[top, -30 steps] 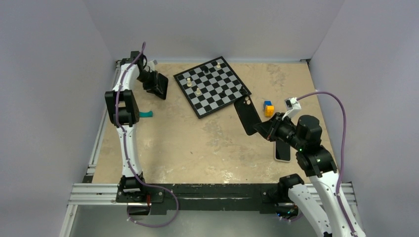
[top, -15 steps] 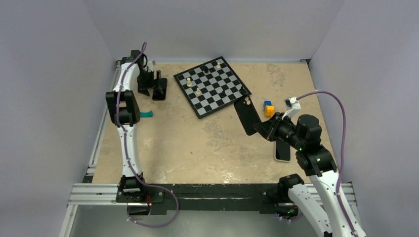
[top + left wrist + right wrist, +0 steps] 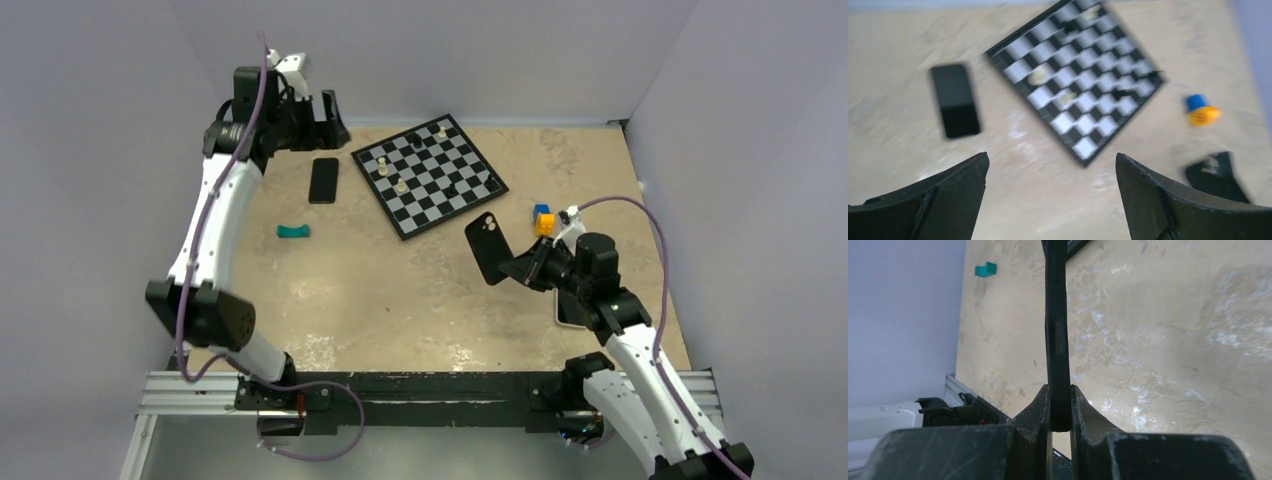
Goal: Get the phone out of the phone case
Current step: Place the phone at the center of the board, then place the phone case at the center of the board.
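Now the right fingers (image 3: pixel 1035 410) pinched the case (image 3: pixel 487 248)

Only the bottom end of the black case was gripped, and both fingers pressed flat on its two sides. The case hung in the air above the desk (image 3: pixel 400 290), tilted, with its round camera hole at the top corner. Seen from the right wrist, it stood thin and on edge.

Another phone (image 3: pixel 561 312) lay flat on the desk, just beside the right arm. The arm hid most of it, so only part of its dark screen and a pale edge showed. It was apart from the case.

The left fingers (image 3: pixel 958 195) were spread wide and held nothing. They hung high up at the far left corner. Below them the flat black phone (image 3: pixel 323 180) lay on the desk, just left of the chessboard (image 3: pixel 430 175).

A blue and orange toy (image 3: pixel 542 218) sat near the case. A small teal block (image 3: pixel 293 231) lay on the left side.
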Tool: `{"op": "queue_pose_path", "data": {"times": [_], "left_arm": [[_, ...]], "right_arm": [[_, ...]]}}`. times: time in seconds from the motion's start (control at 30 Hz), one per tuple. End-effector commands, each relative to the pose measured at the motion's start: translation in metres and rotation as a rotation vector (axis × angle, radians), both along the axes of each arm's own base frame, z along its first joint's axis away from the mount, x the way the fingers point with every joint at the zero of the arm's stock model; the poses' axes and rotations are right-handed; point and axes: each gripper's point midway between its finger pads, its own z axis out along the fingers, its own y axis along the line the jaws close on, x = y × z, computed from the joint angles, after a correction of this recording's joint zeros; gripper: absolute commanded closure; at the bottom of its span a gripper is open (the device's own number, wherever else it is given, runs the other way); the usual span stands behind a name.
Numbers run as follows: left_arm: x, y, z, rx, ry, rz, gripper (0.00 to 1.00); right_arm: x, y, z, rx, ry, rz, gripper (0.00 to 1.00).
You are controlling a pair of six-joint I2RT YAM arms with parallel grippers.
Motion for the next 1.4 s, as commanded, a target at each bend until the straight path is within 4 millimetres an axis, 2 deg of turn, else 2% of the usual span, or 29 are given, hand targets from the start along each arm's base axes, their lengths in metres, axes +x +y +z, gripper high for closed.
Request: {"op": "queue_pose_path", "data": {"times": [0.0,0.07,0.13,0.17,0.3,0.47,0.6,0.73,0.83,0.9,1.03,1.13,1.2,1.27,1.37], "left_arm": [[-0.037,-0.079,0.035,-0.168,-0.170,-0.194,0.00],[-0.051,-0.079,0.035,-0.165,-0.207,-0.192,0.00],[-0.056,-0.071,0.027,-0.138,-0.234,-0.160,0.00],[-0.060,-0.068,0.020,-0.129,-0.229,-0.149,0.00],[-0.070,-0.071,0.031,-0.161,-0.251,-0.141,0.00],[-0.069,-0.077,0.026,-0.203,-0.234,-0.151,0.00],[-0.072,-0.086,0.029,-0.256,-0.225,-0.179,0.00],[-0.073,-0.089,0.029,-0.274,-0.222,-0.189,0.00],[-0.073,-0.089,0.029,-0.274,-0.223,-0.193,0.00],[-0.073,-0.089,0.030,-0.272,-0.224,-0.193,0.00],[-0.074,-0.090,0.031,-0.277,-0.226,-0.203,0.00],[-0.075,-0.093,0.033,-0.296,-0.224,-0.222,0.00],[-0.077,-0.095,0.033,-0.306,-0.223,-0.235,0.00],[-0.076,-0.097,0.033,-0.310,-0.221,-0.239,0.00],[-0.076,-0.097,0.032,-0.310,-0.220,-0.242,0.00]], "right_arm": [[-0.003,0.031,-0.018,0.247,0.102,0.065,1.00],[-0.004,0.036,-0.032,0.344,0.143,0.041,1.00],[-0.005,0.037,-0.039,0.450,0.144,-0.001,1.00],[-0.006,0.034,-0.050,0.472,0.155,-0.041,1.00],[0.002,0.021,-0.066,0.508,0.143,-0.184,1.00],[0.019,0.015,-0.065,0.503,0.089,-0.244,1.00],[0.031,0.017,-0.064,0.504,0.077,-0.250,1.00],[0.048,0.019,-0.059,0.412,0.033,-0.231,1.00],[0.059,0.031,-0.055,0.256,0.021,-0.111,1.00],[0.058,0.042,-0.060,0.151,0.026,0.030,1.00],[0.041,0.050,-0.098,-0.029,0.131,0.276,1.00],[0.020,0.055,-0.117,-0.080,0.208,0.481,1.00],[0.011,0.070,-0.112,-0.016,0.234,0.600,1.00],[0.011,0.088,-0.110,-0.047,0.241,0.664,1.00],[0.006,0.109,-0.130,-0.178,0.326,0.788,1.00]]}}
